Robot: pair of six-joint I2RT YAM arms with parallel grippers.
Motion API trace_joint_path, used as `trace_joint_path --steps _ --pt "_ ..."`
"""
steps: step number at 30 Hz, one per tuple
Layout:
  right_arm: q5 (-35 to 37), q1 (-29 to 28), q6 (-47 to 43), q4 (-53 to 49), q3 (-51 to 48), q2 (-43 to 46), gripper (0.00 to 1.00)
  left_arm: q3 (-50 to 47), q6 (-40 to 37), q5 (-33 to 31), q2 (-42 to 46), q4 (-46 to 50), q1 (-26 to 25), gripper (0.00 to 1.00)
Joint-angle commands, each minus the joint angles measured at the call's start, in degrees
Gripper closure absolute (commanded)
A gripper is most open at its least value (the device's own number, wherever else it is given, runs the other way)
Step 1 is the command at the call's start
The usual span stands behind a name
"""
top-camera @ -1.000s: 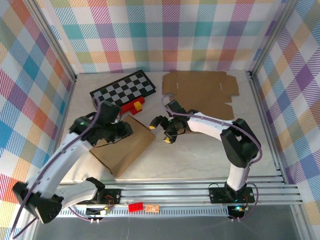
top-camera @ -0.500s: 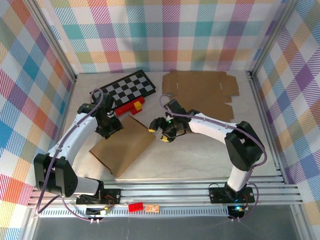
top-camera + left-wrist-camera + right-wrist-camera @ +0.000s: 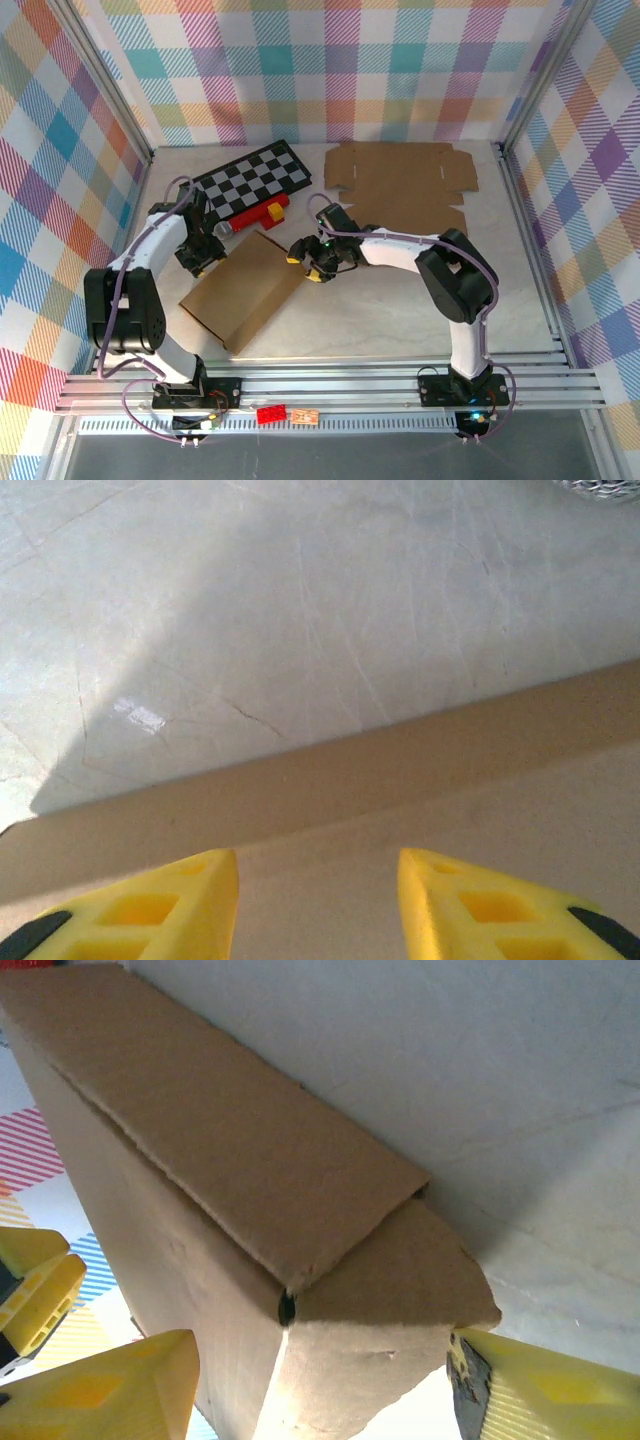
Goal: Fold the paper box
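Well along, by the look of it: brown cardboard box (image 3: 243, 292) lying just nearside of the black-and-white chequered board (image 3: 250, 178), already folded into shape, end flaps yet to be finished. Long axis slanted, far end toward that board. Left gripper (image 3: 315, 856) half open and empty over its edge; right gripper (image 3: 320, 1370) astride a corner flap, grip impossible to tell.

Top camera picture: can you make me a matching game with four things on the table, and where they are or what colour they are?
Things:
1 checkerboard
2 flat cardboard sheet
3 folded box
4 toy brick

Clues:
A red with a yellow bit
B back right of the table
C black and white squares
D front left of the table

Pairs: 1-C, 2-B, 3-D, 4-A
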State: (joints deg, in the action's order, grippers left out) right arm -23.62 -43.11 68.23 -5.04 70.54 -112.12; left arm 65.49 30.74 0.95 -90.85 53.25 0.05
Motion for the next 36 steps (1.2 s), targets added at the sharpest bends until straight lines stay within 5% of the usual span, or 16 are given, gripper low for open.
trace_joint_path --steps 1,19,36 --pt "-1.4 -0.3 1.7 5.2 0.8 -1.5 0.35 -0.8 -2.2 0.8 -1.7 -1.6 0.6 0.59" --pt "-0.2 -1.6 16.9 37.7 -6.3 -9.1 0.41 -4.8 -3.7 7.9 -3.7 -6.4 0.4 0.66" --pt "4.5 -4.4 23.3 34.6 -6.6 -8.2 0.49 3.2 -2.8 5.4 2.5 -1.4 -2.4 0.56"
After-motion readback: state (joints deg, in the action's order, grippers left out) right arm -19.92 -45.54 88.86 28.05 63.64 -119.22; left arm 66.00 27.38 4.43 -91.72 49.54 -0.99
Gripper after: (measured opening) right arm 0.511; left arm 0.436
